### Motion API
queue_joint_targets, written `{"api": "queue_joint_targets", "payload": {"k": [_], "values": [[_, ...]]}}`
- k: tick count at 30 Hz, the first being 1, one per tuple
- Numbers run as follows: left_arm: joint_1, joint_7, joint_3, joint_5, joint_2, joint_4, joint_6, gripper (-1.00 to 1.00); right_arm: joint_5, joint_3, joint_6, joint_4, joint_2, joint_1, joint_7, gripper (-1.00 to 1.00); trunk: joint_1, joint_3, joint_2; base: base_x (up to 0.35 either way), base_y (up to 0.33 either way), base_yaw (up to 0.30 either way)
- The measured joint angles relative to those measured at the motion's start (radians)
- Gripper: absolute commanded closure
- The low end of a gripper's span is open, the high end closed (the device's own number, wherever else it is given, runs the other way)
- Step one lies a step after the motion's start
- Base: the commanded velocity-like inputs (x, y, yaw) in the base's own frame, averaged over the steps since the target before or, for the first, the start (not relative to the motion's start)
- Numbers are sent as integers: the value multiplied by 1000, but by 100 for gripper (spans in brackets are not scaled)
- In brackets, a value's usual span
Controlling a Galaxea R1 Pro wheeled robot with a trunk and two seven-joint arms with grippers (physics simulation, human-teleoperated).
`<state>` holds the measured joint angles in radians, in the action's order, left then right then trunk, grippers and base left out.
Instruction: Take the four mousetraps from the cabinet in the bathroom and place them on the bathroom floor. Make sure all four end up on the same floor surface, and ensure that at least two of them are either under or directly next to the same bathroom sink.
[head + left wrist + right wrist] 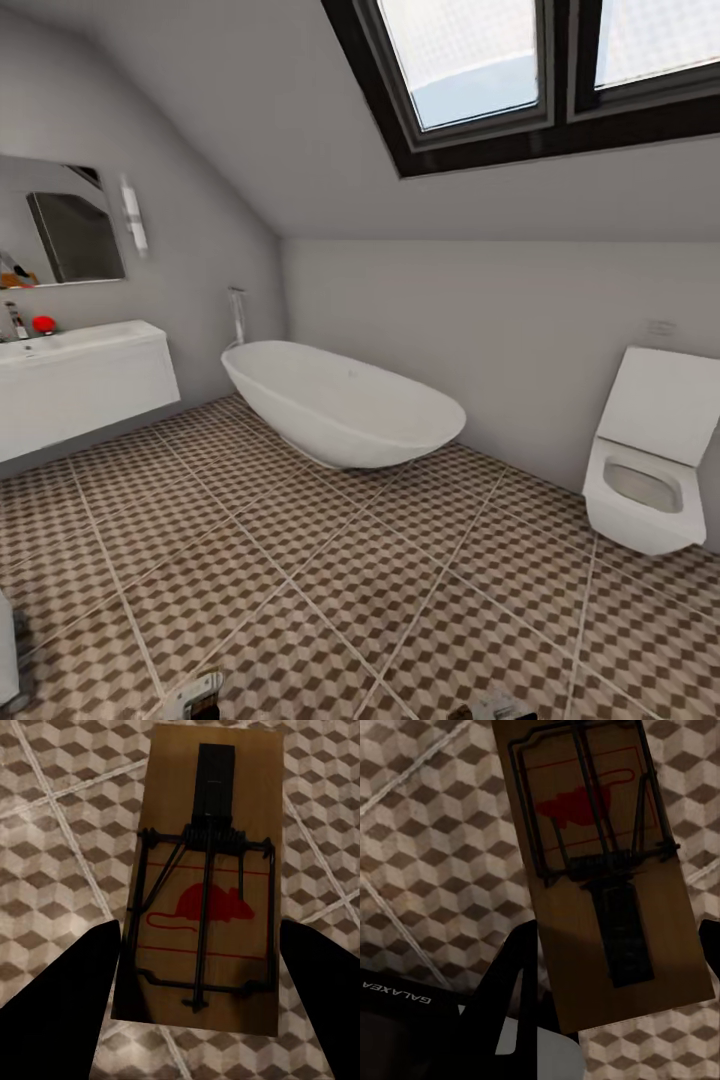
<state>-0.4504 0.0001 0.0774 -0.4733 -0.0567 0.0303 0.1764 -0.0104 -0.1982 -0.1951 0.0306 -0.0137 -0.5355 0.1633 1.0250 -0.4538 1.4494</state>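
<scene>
The head view is looking into a bathroom w/ a sloped ceiling: a white oval bathtub (345,405) is standing near the far wall, a white toilet (650,455) w/ lid up is sitting at the right, and a white wall-hung sink unit (80,385) is hanging at the left under a mirror (60,225). A small red thing is lying on the sink top, too small to identify. The bathroom floor (330,570) w/ its brown-beige cube pattern is lying bare between these; nothing is standing in the middle. A black-framed skylight (520,70) is cut off by the top edge. At the bottom edge only the tips of the two grippers are showing, the left gripper (195,695) and the right gripper (495,708), approx. half cut off. In the left wrist view a mousetrap (206,881), a wooden slab w/ red mouse print and black wire, is sitting between the dark fingers (56,1005), which are clamping it above the tiles. In the right wrist view the second mousetrap (600,862) is being gripped the same way, tilted; one finger (514,982) is partly hidden behind the slab.
</scene>
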Motion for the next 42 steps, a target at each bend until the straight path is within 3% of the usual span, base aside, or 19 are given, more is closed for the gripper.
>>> {"api": "queue_joint_targets", "payload": {"k": [8, 31, 42], "values": [[0, 1, 1, 0, -1, 19, -5, 100, 0, 0, 0, 0, 0, 0, 0, 100, 0, 0, 0, 139, 0, 297], [0, 3, 2, 0, -1, 21, -9, 100, 0, 0, 0, 0, 0, 0, 0, 100, -1, 0, 0, 317, 0, 296], [0, 3, 2, -2, 0, 21, -9, 100, 0, 0, 1, 0, 0, 0, 2, 100, -1, 0, 0, 323, 0, 31]]}}
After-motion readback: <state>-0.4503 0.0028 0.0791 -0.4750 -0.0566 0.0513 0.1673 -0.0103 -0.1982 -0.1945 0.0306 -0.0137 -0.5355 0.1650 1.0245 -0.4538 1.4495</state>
